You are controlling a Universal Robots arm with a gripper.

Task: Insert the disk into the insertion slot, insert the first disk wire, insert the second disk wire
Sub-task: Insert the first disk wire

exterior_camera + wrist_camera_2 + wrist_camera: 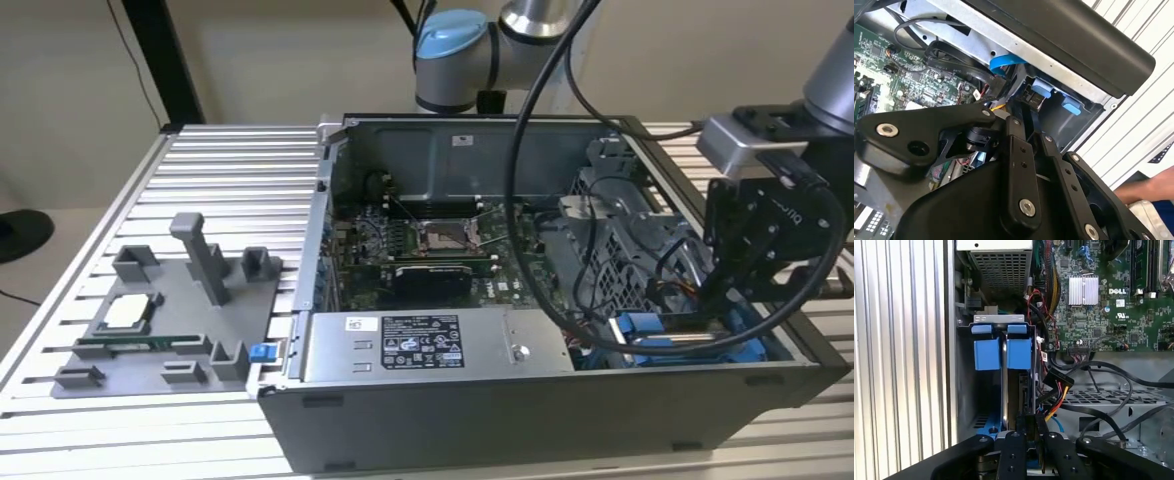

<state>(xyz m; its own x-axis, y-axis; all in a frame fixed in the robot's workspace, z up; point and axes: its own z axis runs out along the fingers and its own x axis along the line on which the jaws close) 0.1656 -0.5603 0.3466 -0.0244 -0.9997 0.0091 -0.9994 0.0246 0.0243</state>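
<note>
Two fingers (1021, 426) pinched together, beside disk (1004, 382) in insertion slot (965, 390)

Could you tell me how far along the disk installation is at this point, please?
The disk in its blue carrier already looks seated in the insertion slot, blue tabs at the mouth. The gripper is down over the slot, close to a black connector with yellow and red wires hanging loose beside it. Whether it holds a wire I cannot tell. No disk wire looks plugged in yet.
</note>
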